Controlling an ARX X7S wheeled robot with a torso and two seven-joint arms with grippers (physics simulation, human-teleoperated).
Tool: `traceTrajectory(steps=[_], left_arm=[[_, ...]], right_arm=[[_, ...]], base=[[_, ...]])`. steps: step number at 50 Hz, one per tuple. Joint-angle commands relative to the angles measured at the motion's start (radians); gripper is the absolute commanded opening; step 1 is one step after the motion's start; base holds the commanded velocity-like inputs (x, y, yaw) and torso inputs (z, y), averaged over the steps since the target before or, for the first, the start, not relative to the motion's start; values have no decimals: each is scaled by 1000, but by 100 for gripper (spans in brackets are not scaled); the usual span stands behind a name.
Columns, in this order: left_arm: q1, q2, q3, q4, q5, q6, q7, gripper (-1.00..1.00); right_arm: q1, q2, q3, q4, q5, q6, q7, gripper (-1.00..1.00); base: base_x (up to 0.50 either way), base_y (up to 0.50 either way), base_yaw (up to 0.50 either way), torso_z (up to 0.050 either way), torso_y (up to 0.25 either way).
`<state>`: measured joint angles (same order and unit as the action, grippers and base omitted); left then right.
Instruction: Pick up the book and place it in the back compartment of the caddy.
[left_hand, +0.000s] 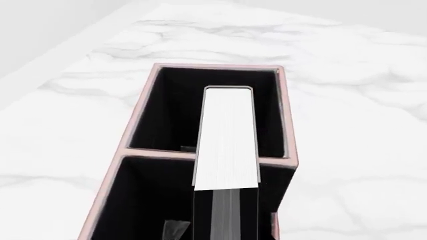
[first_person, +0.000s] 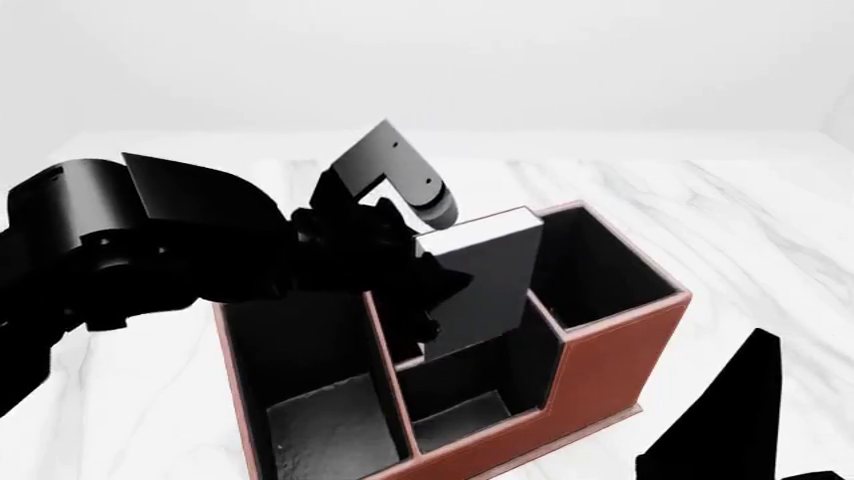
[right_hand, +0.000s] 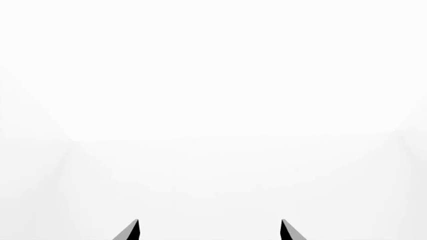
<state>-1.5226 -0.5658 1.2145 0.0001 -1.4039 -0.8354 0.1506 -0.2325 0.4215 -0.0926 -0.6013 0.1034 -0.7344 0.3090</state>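
From the head view, nearest me I see the caddy's (first_person: 607, 375) low front cells, black inside with reddish-brown walls, standing on the white marble table (first_person: 747, 220). My right arm shows only as a black shape at the lower right corner; in its wrist view the right tool (right_hand: 210, 231) has its two fingertips (right_hand: 130, 231) spread wide apart against blank white, holding nothing.

Further in, my left tool (first_person: 424, 290) is clamped on the book (first_person: 483, 280), gripping it at its near edge. The book stands upright and tilted a little, its lower part down inside the caddy beside the middle divider. In the left wrist view its white page edges run across the divider toward the far cell. Beyond it lies the tall back compartment, then bare table.
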Motion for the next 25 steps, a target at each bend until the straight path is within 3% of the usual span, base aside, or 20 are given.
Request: traceTrajectory(steps=[1, 25], left_arm=[[21, 21, -48, -9, 3, 21, 17, -100], [46, 33, -28, -1, 18, 24, 25, -100]], right_arm=[[-2, -15, 18, 0, -18, 2, -15, 100], [-1, -10, 17, 0, -20, 6, -9, 100]], base=[[0, 0, 0, 0, 0], [0, 0, 0, 0, 1]])
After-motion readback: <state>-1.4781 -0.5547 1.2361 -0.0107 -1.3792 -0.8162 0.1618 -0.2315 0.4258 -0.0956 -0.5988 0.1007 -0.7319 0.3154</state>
